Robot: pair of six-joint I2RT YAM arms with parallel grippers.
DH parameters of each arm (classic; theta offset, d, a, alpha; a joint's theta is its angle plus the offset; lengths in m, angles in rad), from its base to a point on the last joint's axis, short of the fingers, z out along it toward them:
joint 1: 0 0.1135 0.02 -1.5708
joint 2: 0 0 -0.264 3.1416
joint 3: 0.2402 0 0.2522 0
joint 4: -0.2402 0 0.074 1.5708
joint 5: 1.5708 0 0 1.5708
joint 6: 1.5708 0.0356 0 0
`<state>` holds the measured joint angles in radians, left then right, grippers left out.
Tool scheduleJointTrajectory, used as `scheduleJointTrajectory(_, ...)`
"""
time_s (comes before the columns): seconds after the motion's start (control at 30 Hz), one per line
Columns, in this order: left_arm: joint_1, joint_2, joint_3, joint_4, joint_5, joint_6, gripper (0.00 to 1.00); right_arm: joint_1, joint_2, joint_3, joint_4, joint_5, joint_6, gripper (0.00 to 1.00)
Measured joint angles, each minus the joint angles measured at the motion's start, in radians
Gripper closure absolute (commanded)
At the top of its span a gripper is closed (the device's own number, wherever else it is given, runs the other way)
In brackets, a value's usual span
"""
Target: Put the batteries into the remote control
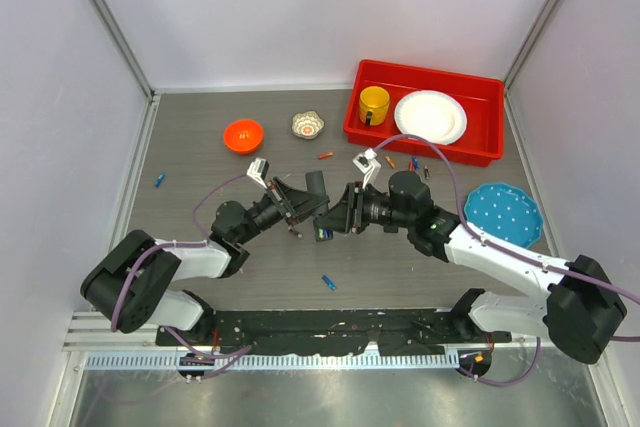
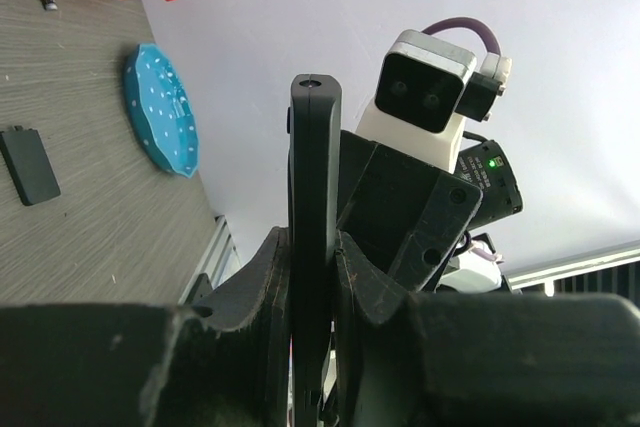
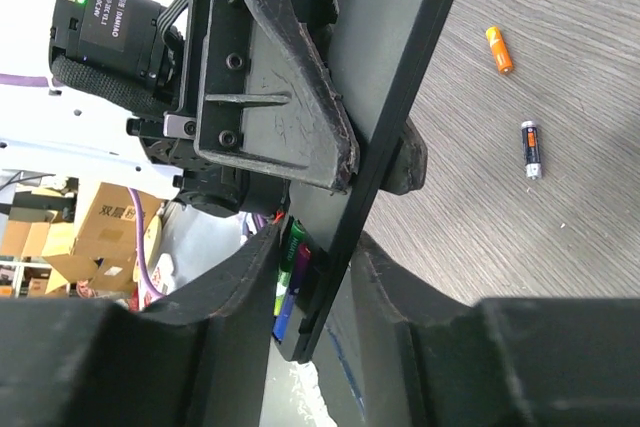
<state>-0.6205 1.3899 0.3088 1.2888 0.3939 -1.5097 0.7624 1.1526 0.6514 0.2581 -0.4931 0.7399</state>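
Grey wood-grain tabletop, pale walls all round, and both arms meet over the middle of it. The left gripper [image 2: 312, 282] is clamped on the remote control [image 2: 315, 147], holding it flat off the table, I'd say so the slot faces up. The right gripper [image 3: 322, 282] has a finger on each side of the same bar, one just beside the batteries [image 3: 289, 272] seated in the slot, with green, purple and blue showing. It looks set to press them home, but whether it is actually pinching I cannot tell.

One remote, two grippers on it. How many cells sit in the slot I can't count. Out on the table [image 1: 200, 247] lie loose batteries [image 1: 328, 282]. I make out at least six: one near the front, one far left, one orange mid-table, and the rest by the red tray [image 1: 440, 155]. One small flat black piece [image 2: 28, 165] lies apart, probably the slot's cover.

Beyond that there is one yellow mug [image 1: 374, 104] and one white plate [image 1: 430, 116] in the tray, one orange bowl [image 1: 243, 134], one small patterned bowl [image 1: 308, 125] and one blue dotted plate [image 1: 502, 213].
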Motion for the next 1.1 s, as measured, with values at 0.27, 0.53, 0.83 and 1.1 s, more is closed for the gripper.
scheduleJointTrajectory(0.27, 0.0, 0.002, 0.0, 0.001, 0.0, 0.0, 1.0, -0.009, -0.038, 0.035, -0.093, 0.018, -0.022, 0.14)
scheduleJointTrajectory(0.53, 0.012, 0.029, 0.003, 0.0, 0.008, 0.008, 1.0, -0.047, -0.244, 0.155, -0.379, 0.239, -0.146, 0.15)
scheduleJointTrajectory(0.83, 0.038, -0.004, -0.048, 0.003, 0.011, 0.037, 1.0, -0.06, 0.034, 0.238, -0.722, 0.849, -0.185, 0.18)
scheduleJointTrajectory(1.1, 0.038, -0.079, -0.16, 0.001, 0.011, 0.055, 1.0, -0.129, 0.34, 0.243, -0.78, 0.89, -0.219, 0.18)
